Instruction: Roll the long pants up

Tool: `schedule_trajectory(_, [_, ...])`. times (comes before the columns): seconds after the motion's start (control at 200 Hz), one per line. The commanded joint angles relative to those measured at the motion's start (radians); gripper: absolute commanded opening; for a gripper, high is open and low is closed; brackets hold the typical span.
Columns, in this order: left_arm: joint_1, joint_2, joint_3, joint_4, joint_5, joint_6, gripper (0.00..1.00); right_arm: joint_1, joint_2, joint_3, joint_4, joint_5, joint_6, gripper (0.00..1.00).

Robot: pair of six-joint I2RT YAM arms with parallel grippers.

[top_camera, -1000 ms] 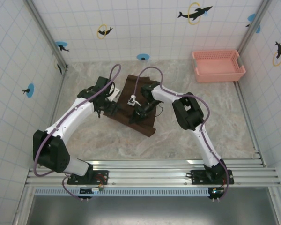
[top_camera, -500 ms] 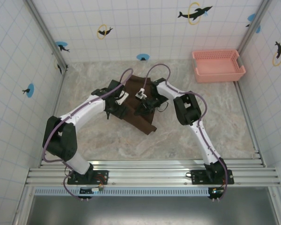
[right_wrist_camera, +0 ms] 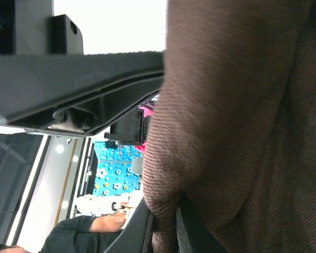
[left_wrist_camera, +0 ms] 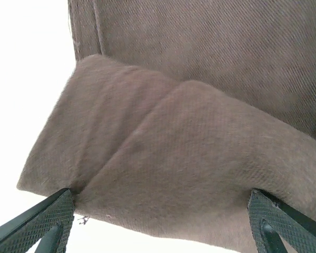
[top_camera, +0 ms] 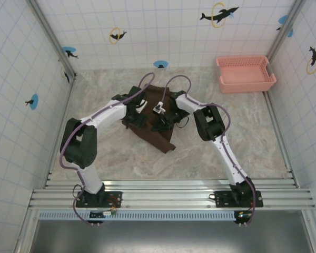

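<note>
The long pants [top_camera: 157, 136] lie near the middle of the marble-patterned table [top_camera: 237, 132], well apart from the pink mesh basket [top_camera: 246, 74] in the far right corner. Both arms meet over the garment.

**Gripper state**
- The left gripper [left_wrist_camera: 160, 196] is spread wide. Its two textured fingertips [left_wrist_camera: 57, 211] stand at either side of a thick, turned-over lip of cloth without squeezing it.
- The right gripper [top_camera: 161, 121] is clenched. In the right wrist view a bulging fold of the brown fabric [right_wrist_camera: 237, 132] appears nipped at the fingers [right_wrist_camera: 79, 87].

**Handling properties (judged)**
- The cloth is soft and limp. It sags and creases wherever it is unsupported, so it does not hold a roll unaided.
- The twill weave looks matte and slightly fuzzy, so slip against the pads is unlikely.
- The garment is light and not fragile. The layered lip is bulky, so a shallow pinch may catch only the top layer.

**Where to take hold (judged)**
- Grasp the turned-over lip through its full thickness, one gripper toward each side edge, so the roll advances evenly.
- Avoid gripping a single loose layer, because the roll then skews or unwinds.
</note>
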Motion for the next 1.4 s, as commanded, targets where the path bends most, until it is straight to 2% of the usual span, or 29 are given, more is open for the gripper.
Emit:
schedule_trajectory(0.0, [0.001, 0.100, 0.083, -0.016, -0.038, -0.041, 0.87, 0.005, 0.025, 0.014, -0.176, -0.016, -0.031, 0.14])
schedule_trajectory(0.05, [0.001, 0.134, 0.097, -0.025, -0.042, -0.049, 0.87, 0.002, 0.021, 0.007, -0.176, -0.016, -0.036, 0.16])
schedule_trajectory(0.1, [0.001, 0.157, 0.097, -0.021, -0.045, -0.057, 0.87, -0.002, 0.013, 0.000, -0.176, -0.016, -0.046, 0.25])
schedule_trajectory(0.125, [0.001, 0.167, 0.096, -0.022, -0.043, -0.057, 0.87, -0.005, 0.007, -0.004, -0.177, -0.016, -0.051, 0.33])
schedule_trajectory(0.23, [0.001, 0.188, 0.075, -0.013, -0.053, -0.062, 0.87, -0.028, -0.026, -0.015, -0.177, -0.016, -0.068, 0.42])
schedule_trajectory(0.235, [0.002, 0.189, 0.074, -0.013, -0.054, -0.062, 0.87, -0.030, -0.028, -0.014, -0.177, -0.016, -0.069, 0.44])
schedule_trajectory(0.24, [0.002, 0.190, 0.072, -0.013, -0.055, -0.064, 0.87, -0.031, -0.029, -0.014, -0.177, -0.016, -0.070, 0.53])
schedule_trajectory(0.245, [0.001, 0.190, 0.072, -0.013, -0.056, -0.064, 0.87, -0.034, -0.032, -0.014, -0.178, -0.016, -0.072, 0.72])
schedule_trajectory(0.25, [0.001, 0.191, 0.071, -0.013, -0.057, -0.064, 0.87, -0.035, -0.033, -0.014, -0.177, -0.015, -0.073, 0.87])
schedule_trajectory(0.255, [-0.001, 0.191, 0.070, -0.013, -0.058, -0.064, 0.87, -0.037, -0.035, -0.015, -0.177, -0.015, -0.074, 0.94])
schedule_trajectory(0.265, [0.000, 0.192, 0.068, -0.012, -0.060, -0.065, 0.87, -0.041, -0.039, -0.016, -0.177, -0.014, -0.075, 1.00])
schedule_trajectory(0.44, [0.002, 0.193, 0.049, -0.008, -0.056, -0.070, 0.87, -0.131, -0.140, -0.040, -0.177, -0.006, -0.100, 0.99])
schedule_trajectory(0.57, [0.001, 0.183, 0.045, -0.008, -0.057, -0.073, 0.88, -0.169, -0.235, -0.037, -0.177, 0.122, -0.098, 0.99])
schedule_trajectory(0.625, [0.001, 0.180, 0.046, -0.011, -0.059, -0.070, 0.88, -0.170, -0.272, -0.014, -0.138, 0.210, -0.026, 0.99])
schedule_trajectory(0.645, [0.001, 0.179, 0.046, -0.011, -0.060, -0.070, 0.88, -0.164, -0.307, -0.024, -0.059, 0.278, 0.060, 0.99])
schedule_trajectory(0.665, [0.001, 0.177, 0.046, -0.010, -0.061, -0.070, 0.88, -0.153, -0.359, -0.074, 0.095, 0.389, 0.249, 0.99])
schedule_trajectory(0.68, [0.001, 0.177, 0.046, -0.011, -0.060, -0.070, 0.88, -0.140, -0.414, -0.138, 0.221, 0.529, 0.404, 0.99])
schedule_trajectory(0.7, [0.002, 0.175, 0.046, -0.012, -0.061, -0.068, 0.88, -0.110, -0.510, -0.217, 0.407, 0.790, 0.537, 0.98])
schedule_trajectory(0.735, [0.002, 0.174, 0.048, -0.013, -0.062, -0.070, 0.88, -0.050, -0.631, -0.307, 0.549, 1.225, 0.582, 0.98])
schedule_trajectory(0.75, [0.002, 0.173, 0.048, -0.013, -0.061, -0.069, 0.88, -0.030, -0.677, -0.338, 0.595, 1.323, 0.568, 0.98])
schedule_trajectory(0.765, [0.003, 0.171, 0.048, -0.013, -0.062, -0.070, 0.88, -0.017, -0.716, -0.368, 0.637, 1.360, 0.558, 0.98])
schedule_trajectory(0.83, [0.006, 0.171, 0.047, -0.012, -0.056, -0.072, 0.88, -0.019, -0.823, -0.465, 0.803, 1.345, 0.654, 0.98])
schedule_trajectory(0.881, [0.009, 0.170, 0.049, -0.013, -0.051, -0.074, 0.88, -0.020, -0.816, -0.430, 0.768, 1.299, 0.679, 0.98])
schedule_trajectory(0.936, [0.012, 0.169, 0.052, -0.014, -0.043, -0.077, 0.88, 0.026, -0.777, -0.343, 0.636, 1.423, 0.639, 0.98])
schedule_trajectory(1.006, [0.014, 0.165, 0.055, -0.016, -0.040, -0.075, 0.88, 0.137, -0.784, -0.364, 0.612, 1.599, 0.562, 0.98])
schedule_trajectory(1.086, [0.018, 0.164, 0.060, -0.025, -0.050, -0.071, 0.88, 0.293, -0.857, -0.512, 0.732, 1.736, 0.520, 0.98])
schedule_trajectory(1.231, [0.036, 0.145, 0.043, -0.020, -0.042, -0.072, 0.88, 0.442, -0.997, -0.786, 0.998, 1.689, 0.560, 0.98])
schedule_trajectory(1.316, [0.041, 0.137, 0.039, -0.012, -0.039, -0.072, 0.88, 0.527, -1.013, -0.889, 1.091, 1.735, 0.553, 0.98])
schedule_trajectory(1.396, [0.042, 0.136, 0.039, -0.008, -0.037, -0.069, 0.88, 0.619, -1.005, -0.960, 1.173, 1.837, 0.513, 0.98])
